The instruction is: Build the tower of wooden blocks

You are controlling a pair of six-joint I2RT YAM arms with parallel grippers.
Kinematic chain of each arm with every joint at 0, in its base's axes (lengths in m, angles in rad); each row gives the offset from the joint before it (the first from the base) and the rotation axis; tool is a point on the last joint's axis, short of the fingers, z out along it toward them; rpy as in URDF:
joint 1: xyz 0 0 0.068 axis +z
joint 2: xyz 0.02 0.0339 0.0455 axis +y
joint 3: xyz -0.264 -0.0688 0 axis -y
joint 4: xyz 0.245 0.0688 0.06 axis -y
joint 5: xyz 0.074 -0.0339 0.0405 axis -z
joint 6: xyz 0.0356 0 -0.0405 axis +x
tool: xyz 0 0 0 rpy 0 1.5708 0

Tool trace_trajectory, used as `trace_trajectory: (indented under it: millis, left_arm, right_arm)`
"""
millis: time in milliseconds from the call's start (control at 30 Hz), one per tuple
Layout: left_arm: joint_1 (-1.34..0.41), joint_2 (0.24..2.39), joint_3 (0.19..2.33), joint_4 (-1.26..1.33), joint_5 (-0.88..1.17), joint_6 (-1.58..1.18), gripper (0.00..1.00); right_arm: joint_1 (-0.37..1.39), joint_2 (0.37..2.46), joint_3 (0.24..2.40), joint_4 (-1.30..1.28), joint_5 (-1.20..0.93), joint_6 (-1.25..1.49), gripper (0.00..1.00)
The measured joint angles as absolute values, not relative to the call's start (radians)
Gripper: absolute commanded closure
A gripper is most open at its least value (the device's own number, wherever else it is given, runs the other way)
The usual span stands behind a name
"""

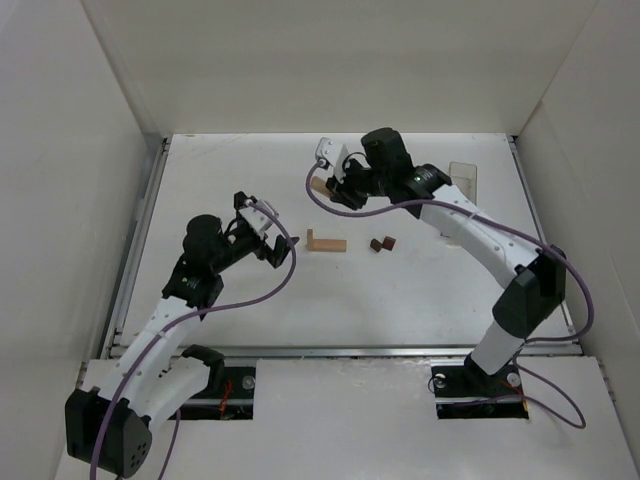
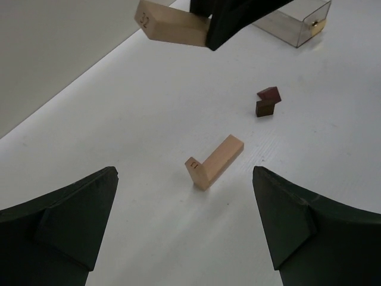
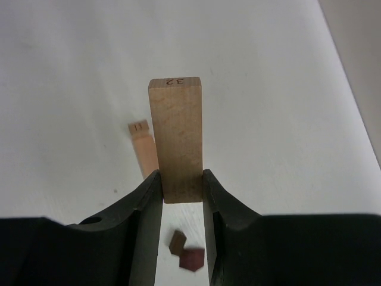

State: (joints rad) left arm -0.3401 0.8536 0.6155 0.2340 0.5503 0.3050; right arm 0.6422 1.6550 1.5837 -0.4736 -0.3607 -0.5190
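Right gripper (image 3: 181, 179) pinches end of tan bar (image 3: 175, 134), aloft. Left gripper (image 2: 183, 179) wide open, empty, tan L-shape (image 2: 215, 161) just ahead.

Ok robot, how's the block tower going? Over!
Right gripper shut on tan bar. Left gripper open, empty. Tan L-shape, dark pieces: no tower yet. Clear box well aside.

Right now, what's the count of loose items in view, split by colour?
Tan blocks: 3 (one in the right hand)
Dark brown pieces: 2
Clear box: 1
Total: 6
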Motion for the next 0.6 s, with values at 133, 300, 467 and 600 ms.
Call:
trace_trajectory:
  millis: [133,300,467,600]
  left_arm:
    - [-0.34,0.85,0.616,0.208,0.489,0.318,0.06]
    - [-0.34,0.826,0.615,0.179,0.424,0.313,0.09]
    - [-0.34,0.756,0.592,0.158,0.327,0.295,0.09]
    - [-0.34,0.676,0.562,0.15,0.296,0.271,0.09]
  right_arm:
    - [0.678,1.756,1.729,-0.702,-0.216,-0.563,1.0]
    - [0.746,1.901,1.844,-0.922,-0.101,-0.583,1.0]
    - [0.791,1.997,1.936,-1.055,-0.04,-0.588,1.0]
    - [0.813,2.032,2.022,-1.098,-0.016,-0.608,1.0]
